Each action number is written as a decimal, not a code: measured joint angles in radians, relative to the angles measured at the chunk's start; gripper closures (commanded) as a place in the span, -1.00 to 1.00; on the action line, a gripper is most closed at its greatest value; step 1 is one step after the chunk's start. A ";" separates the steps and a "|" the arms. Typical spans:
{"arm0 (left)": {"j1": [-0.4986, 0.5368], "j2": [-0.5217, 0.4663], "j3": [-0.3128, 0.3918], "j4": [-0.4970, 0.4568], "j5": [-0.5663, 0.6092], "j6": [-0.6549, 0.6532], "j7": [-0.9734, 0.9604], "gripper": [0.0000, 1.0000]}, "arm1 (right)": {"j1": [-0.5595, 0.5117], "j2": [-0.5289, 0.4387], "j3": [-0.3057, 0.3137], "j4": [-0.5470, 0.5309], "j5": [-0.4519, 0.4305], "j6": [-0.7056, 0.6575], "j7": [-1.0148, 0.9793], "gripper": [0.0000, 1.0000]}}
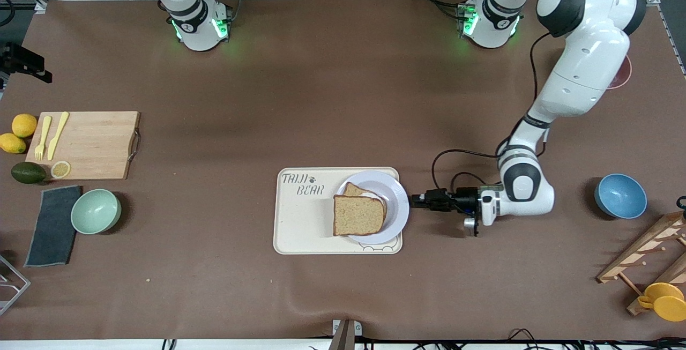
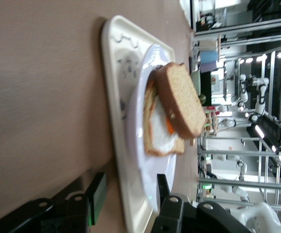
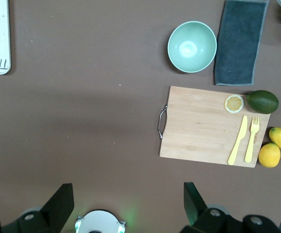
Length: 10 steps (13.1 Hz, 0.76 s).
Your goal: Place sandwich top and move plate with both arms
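Sandwich top (image 1: 358, 214) already resting, skewed, on the egg slice (image 2: 161, 140) on the plate (image 1: 395, 216), which sits on the cream tray (image 1: 300, 226) mid-bench. Left claw (image 1: 415, 200) half closed, low beside the plate's rim, likely readying the move. Right claw (image 3: 126, 206) released, waiting high over its end of the bench, yet to join

A brown counter (image 1: 321, 98) is carrying everything. Near its middle, a cream tray (image 1: 305, 216) is lying flat. At nine o'clock from the tray, toward the right arm's end, a wooden cutting board (image 1: 91, 143) is resting with two lemons (image 1: 19, 133) and an avocado (image 1: 28, 172) beside it; a mint bowl (image 1: 96, 211) and a dark cloth (image 1: 53, 225) are sitting nearer the front camera. At three o'clock a blue bowl (image 1: 620, 195) is standing, with a wooden rack (image 1: 643, 253) nearer the camera.
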 measured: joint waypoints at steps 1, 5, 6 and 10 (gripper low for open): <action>0.016 -0.002 0.000 0.009 0.036 -0.015 -0.022 -0.01 | 0.011 0.000 0.000 0.000 0.000 0.001 0.000 -1.00; 0.045 -0.033 0.001 0.062 0.191 -0.079 -0.145 0.00 | 0.024 0.000 -0.011 0.002 -0.001 0.003 0.000 -1.00; 0.052 -0.045 0.002 0.080 0.245 -0.102 -0.196 0.00 | 0.023 0.000 -0.016 0.004 -0.001 0.003 0.000 -1.00; 0.081 -0.108 0.003 0.127 0.401 -0.151 -0.331 0.00 | 0.023 -0.001 -0.018 0.011 -0.001 0.003 0.000 -1.00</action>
